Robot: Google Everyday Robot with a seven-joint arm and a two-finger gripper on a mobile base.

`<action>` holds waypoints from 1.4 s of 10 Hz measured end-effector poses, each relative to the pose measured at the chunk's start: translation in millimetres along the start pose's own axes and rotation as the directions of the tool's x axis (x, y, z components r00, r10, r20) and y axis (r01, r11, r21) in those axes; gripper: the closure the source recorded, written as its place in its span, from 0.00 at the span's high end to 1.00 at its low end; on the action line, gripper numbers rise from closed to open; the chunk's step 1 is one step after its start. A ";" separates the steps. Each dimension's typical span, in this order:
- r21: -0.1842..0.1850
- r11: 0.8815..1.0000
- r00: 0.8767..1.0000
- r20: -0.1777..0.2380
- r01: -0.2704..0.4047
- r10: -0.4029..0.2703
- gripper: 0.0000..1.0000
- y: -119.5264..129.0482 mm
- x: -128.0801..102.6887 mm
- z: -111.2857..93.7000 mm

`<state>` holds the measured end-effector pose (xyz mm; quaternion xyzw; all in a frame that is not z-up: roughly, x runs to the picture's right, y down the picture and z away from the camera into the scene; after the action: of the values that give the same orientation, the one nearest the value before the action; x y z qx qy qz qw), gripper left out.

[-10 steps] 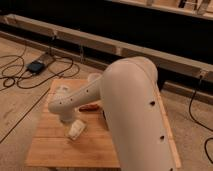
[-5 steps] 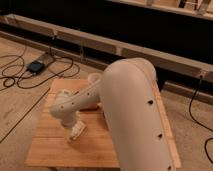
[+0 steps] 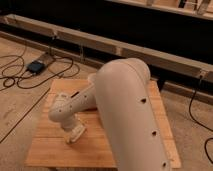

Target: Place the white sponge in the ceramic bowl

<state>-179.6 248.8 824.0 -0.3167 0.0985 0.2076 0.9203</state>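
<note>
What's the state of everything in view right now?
Gripper: down low over the table's front left.
Arm: bent across the table, covering much of it.
Table: wooden, level, on the floor.
Cables: loose on the floor, left of the table.
Sponge, bowl: not visible.
</note>
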 end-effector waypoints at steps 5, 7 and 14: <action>0.026 1.000 0.999 -0.034 0.013 -0.013 0.00 -4.9 12.3 -9.3; 0.051 0.999 1.000 -0.027 0.014 -0.013 0.00 -16.2 12.7 -22.6; 0.142 0.989 0.999 -0.004 -0.033 0.034 0.00 -64.2 35.7 -71.1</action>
<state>-122.8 170.1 792.1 -0.2494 0.1213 0.2147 0.9365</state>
